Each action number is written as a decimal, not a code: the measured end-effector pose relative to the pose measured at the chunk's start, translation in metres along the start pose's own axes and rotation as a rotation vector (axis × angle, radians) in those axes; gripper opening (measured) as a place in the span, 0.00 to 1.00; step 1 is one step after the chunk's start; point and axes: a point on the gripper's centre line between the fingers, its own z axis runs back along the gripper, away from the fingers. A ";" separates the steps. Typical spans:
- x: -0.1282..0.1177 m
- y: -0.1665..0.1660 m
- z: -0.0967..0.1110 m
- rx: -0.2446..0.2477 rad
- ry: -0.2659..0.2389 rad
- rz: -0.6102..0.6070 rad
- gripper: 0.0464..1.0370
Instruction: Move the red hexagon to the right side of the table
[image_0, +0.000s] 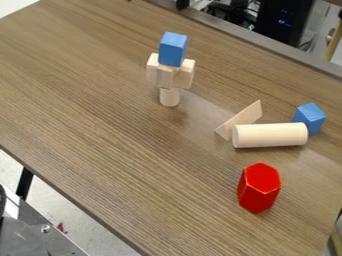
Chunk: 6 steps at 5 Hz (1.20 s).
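I count two blue cubes: one at upper center (173, 49), one at right (310, 118). I have two cylinders, one upright at upper center (169, 97), one lying at right (270, 135). I see one triangle (240, 120) right of center and one red hexagon (259, 188) at lower right. The pale blocks (165, 76) at upper center overlap too much for me to count.

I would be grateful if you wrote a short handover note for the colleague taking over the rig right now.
Where: the red hexagon stands upright toward the right of the table as the camera sees it, nearer the camera than the lying cylinder, apart from it.
Done: it appears to be on the right side.
Left: probably just confirming that spot is right enough.
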 end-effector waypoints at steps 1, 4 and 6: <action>-0.003 0.000 -0.007 0.009 0.026 -0.004 0.96; -0.002 -0.036 -0.022 -0.047 -0.022 -0.226 0.96; -0.028 -0.070 -0.023 -0.118 -0.095 -0.554 0.96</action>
